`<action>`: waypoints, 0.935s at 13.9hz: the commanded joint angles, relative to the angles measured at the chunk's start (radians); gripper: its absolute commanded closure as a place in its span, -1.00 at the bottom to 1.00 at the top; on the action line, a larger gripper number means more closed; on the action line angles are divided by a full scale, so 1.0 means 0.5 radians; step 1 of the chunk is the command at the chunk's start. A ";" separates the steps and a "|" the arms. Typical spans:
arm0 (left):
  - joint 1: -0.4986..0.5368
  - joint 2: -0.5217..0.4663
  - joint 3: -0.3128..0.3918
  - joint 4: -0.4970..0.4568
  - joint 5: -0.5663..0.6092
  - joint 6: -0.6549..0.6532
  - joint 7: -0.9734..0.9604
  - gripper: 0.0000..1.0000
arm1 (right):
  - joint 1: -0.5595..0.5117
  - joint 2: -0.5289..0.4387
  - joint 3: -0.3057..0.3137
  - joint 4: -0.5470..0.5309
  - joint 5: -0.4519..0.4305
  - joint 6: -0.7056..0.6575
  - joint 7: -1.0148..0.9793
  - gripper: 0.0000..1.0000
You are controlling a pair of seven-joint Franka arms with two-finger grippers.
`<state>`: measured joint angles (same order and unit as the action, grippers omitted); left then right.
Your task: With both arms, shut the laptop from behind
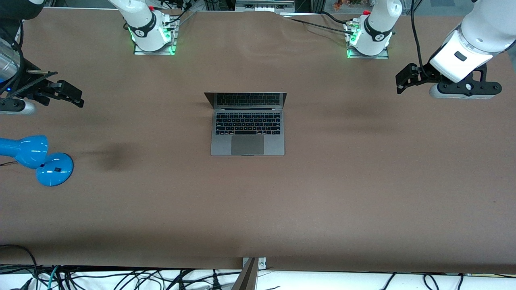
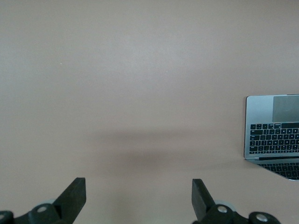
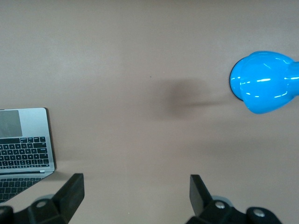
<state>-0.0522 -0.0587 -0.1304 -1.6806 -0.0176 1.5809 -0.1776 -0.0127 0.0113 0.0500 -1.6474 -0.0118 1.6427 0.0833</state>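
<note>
Laptop (image 1: 247,125): mid-table, lid raised, untouched; closing not begun. Left gripper (image 1: 404,82): fingers spread wide, empty, over bare table well apart from laptop toward the left arm's end. Right gripper (image 1: 71,96): likewise wide, empty, toward the right arm's end, near blue lamp (image 1: 38,159).

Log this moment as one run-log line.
laptop: open, mid-table, untouched | left tool: open, over bare table | right tool: open, over bare table | blue lamp: right arm's end
</note>
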 commanded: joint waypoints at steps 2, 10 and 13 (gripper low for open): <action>0.009 -0.027 0.006 -0.032 -0.005 0.017 0.039 -1.00 | -0.008 -0.026 0.007 -0.019 -0.013 0.025 -0.016 -1.00; 0.009 -0.033 0.006 -0.032 -0.008 -0.008 0.042 -1.00 | -0.008 -0.029 0.007 -0.022 -0.016 0.022 -0.019 -1.00; 0.009 -0.039 -0.003 -0.014 -0.023 -0.051 0.036 -1.00 | -0.008 -0.029 0.007 -0.022 -0.016 0.022 -0.016 -1.00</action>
<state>-0.0518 -0.0589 -0.1283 -1.6806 -0.0176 1.5715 -0.1776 -0.0127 0.0113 0.0500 -1.6474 -0.0118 1.6457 0.0833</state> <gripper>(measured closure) 0.000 0.000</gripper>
